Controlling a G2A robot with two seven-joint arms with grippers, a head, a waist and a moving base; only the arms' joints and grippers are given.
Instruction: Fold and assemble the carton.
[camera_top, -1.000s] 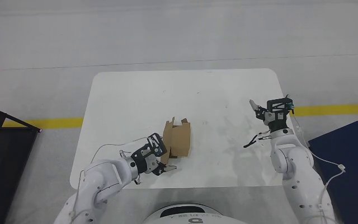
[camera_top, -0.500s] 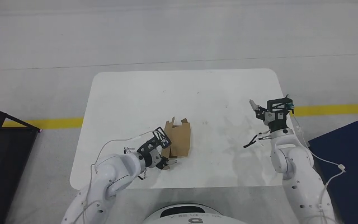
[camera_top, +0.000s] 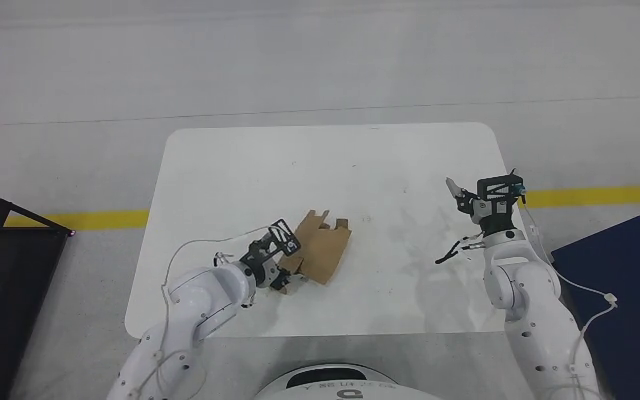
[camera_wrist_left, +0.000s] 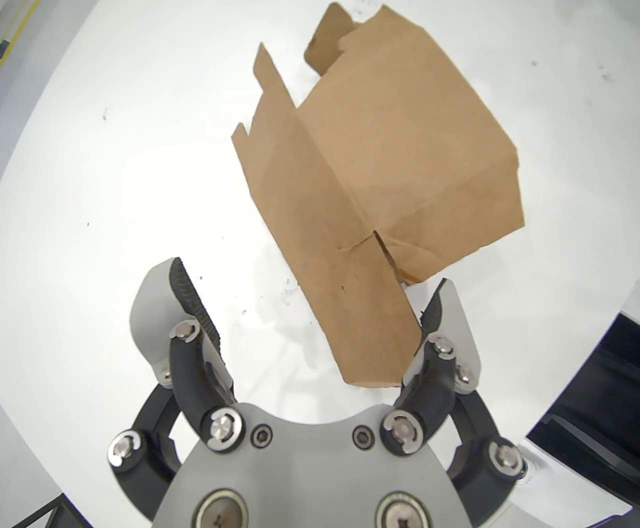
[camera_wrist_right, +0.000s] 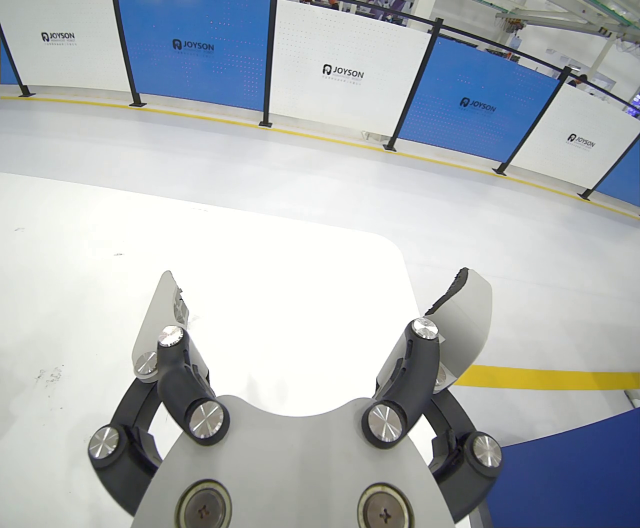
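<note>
Swinging in from the near left of the table (camera_top: 400, 160), the left gripper (camera_top: 277, 262) is turning the carton (camera_top: 322, 252), which is now lying skewed near the middle, part-opened but unassembled. Its fingers are spreading wide around a flap, one pad (camera_wrist_left: 429, 314) touching the flap's edge, not clamping it. Far right, the right gripper (camera_top: 476, 178) is hanging wide open, holding nothing.

Past the table (camera_wrist_right: 250, 280), ahead of my right gripper (camera_wrist_right: 316, 278), each fence panel (camera_wrist_right: 345, 70) bears one logo beside a word; white and blue alike. A finer line beneath is too small to read.
</note>
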